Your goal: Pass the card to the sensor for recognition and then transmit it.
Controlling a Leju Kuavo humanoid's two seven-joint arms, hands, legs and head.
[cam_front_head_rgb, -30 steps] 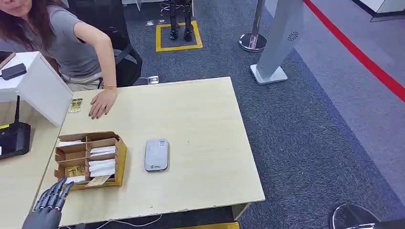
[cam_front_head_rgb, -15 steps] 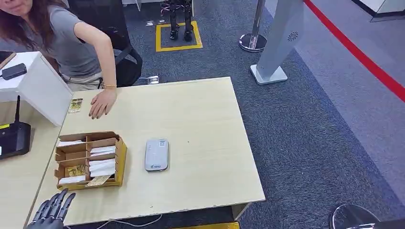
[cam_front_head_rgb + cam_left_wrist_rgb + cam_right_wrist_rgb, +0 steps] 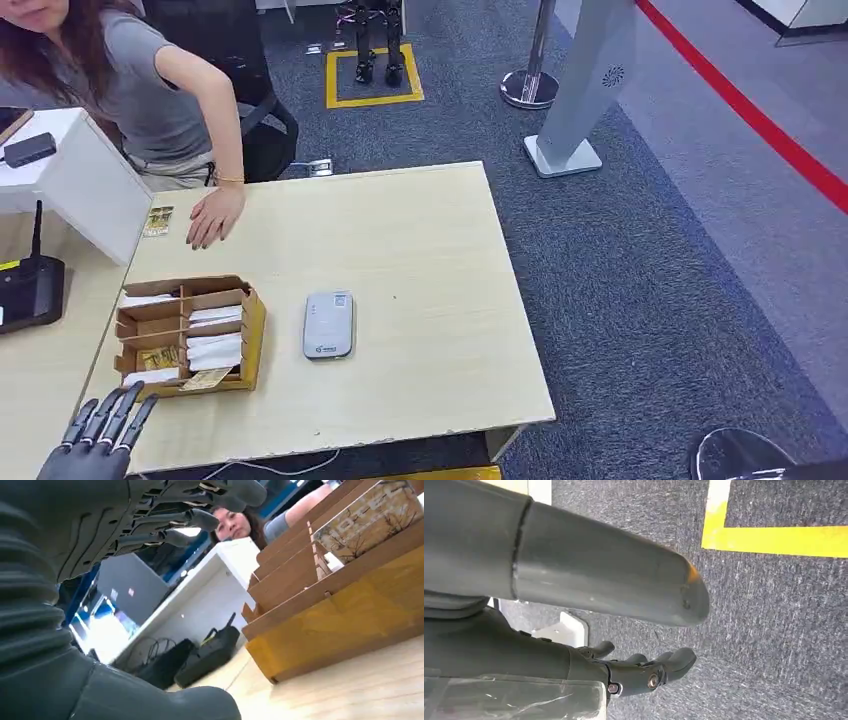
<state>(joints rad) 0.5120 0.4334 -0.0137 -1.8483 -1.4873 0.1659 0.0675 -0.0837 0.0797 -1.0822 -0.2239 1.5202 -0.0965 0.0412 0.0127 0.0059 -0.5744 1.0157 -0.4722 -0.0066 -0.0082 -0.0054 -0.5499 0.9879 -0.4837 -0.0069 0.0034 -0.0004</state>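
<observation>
A cardboard divider box [image 3: 250,330] stands on the table's left side with white slips and patterned cards in it; one yellowish card [image 3: 205,379] lies in its nearest compartment. My left hand [image 3: 100,440] hovers at the table's near left corner, just short of the box, fingers spread and holding nothing. The left wrist view has this hand [image 3: 150,525] facing the box wall [image 3: 350,610], with a patterned card [image 3: 370,517] standing inside. The grey-white sensor [image 3: 328,324] lies flat to the right of the box. My right hand [image 3: 644,672] hangs over the carpet, empty, fingers loosely apart.
A person sits behind the table's far left corner, one hand [image 3: 213,215] flat on the table beside another card [image 3: 157,221]. A white partition [image 3: 90,185] and a black device [image 3: 28,290] are on the left. A grey pillar base [image 3: 565,155] stands on the carpet.
My left hand shifted a short way near the box and came down a little. The person's hand, the box and the sensor have not moved.
</observation>
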